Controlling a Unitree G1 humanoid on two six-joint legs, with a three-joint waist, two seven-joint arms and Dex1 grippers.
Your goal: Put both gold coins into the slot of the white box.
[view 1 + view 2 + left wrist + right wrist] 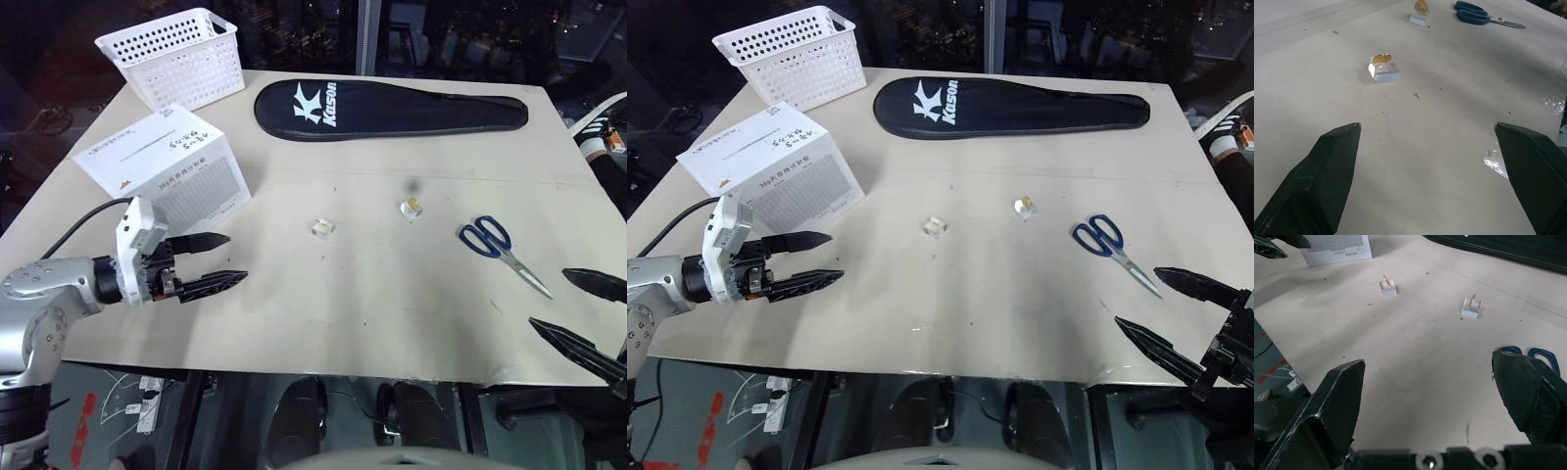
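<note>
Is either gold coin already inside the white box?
No, both gold coins sit on small clear blocks on the table, apart from the white box.

A white perforated basket (176,57) stands at the counter's (392,313) far left corner, a black Kason racket cover (392,110) lies beside it, and blue-handled scissors (502,252) rest near the right edge.

matt cardboard white box (162,166), shiny gold coins (1382,58) on clear glossy blocks, perforated plastic basket (176,56), matt tabletop (392,304)
</note>
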